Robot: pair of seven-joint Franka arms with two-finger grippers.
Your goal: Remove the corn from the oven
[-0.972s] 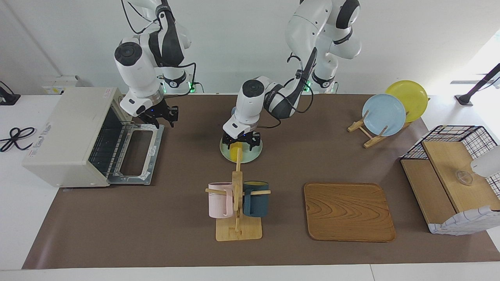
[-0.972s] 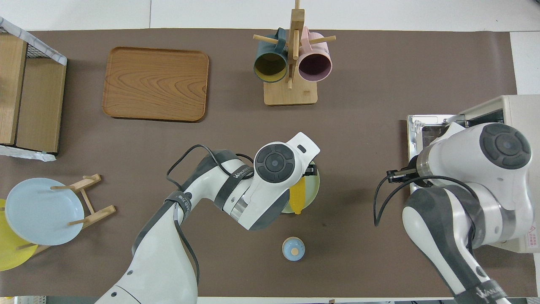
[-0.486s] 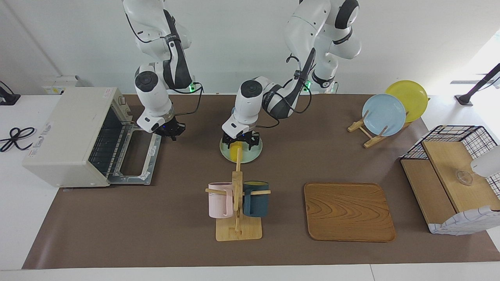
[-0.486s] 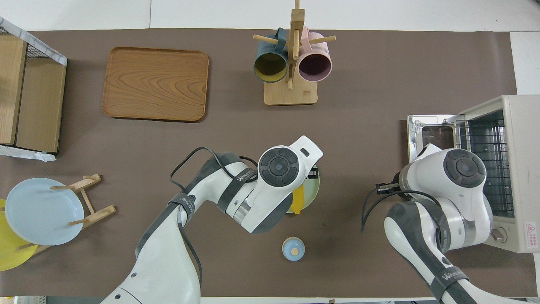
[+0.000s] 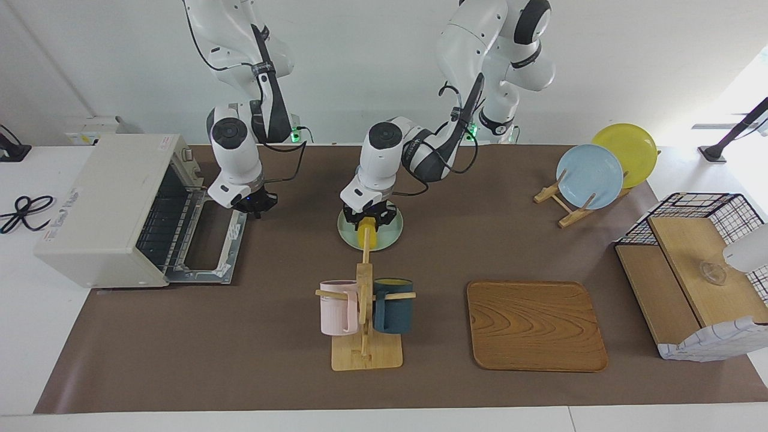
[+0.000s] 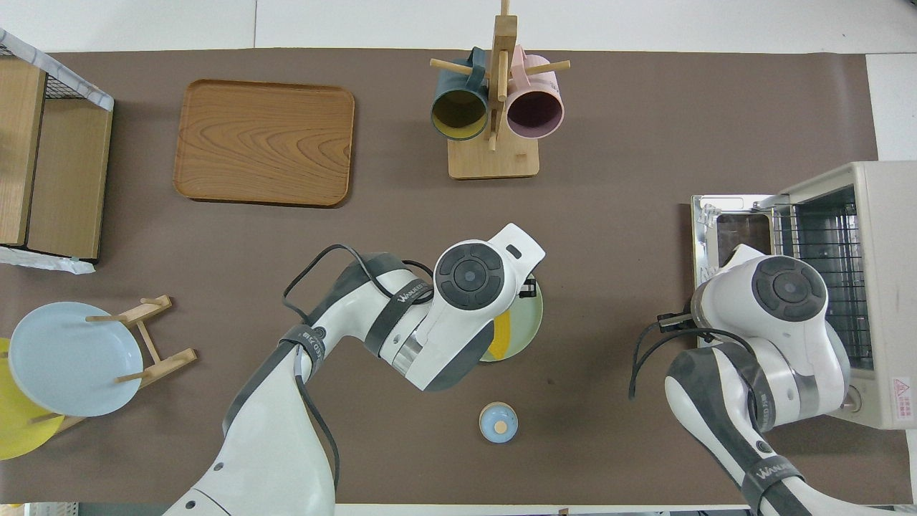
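The yellow corn lies on a pale green plate in the middle of the table, outside the oven; in the overhead view the corn and the plate show partly from under the left arm. My left gripper is down on the plate, shut on the corn. The cream-white oven stands at the right arm's end, its door dropped flat and its wire rack bare. My right gripper hangs shut over the door's corner nearest the robots.
A wooden mug rack with a pink and a dark blue mug stands farther from the robots than the plate. A wooden tray, a plate stand and a wire basket are toward the left arm's end. A small blue round thing sits nearer the robots.
My left gripper has shut on the corn. The right arm has come down by the oven door, and its gripper has shut.
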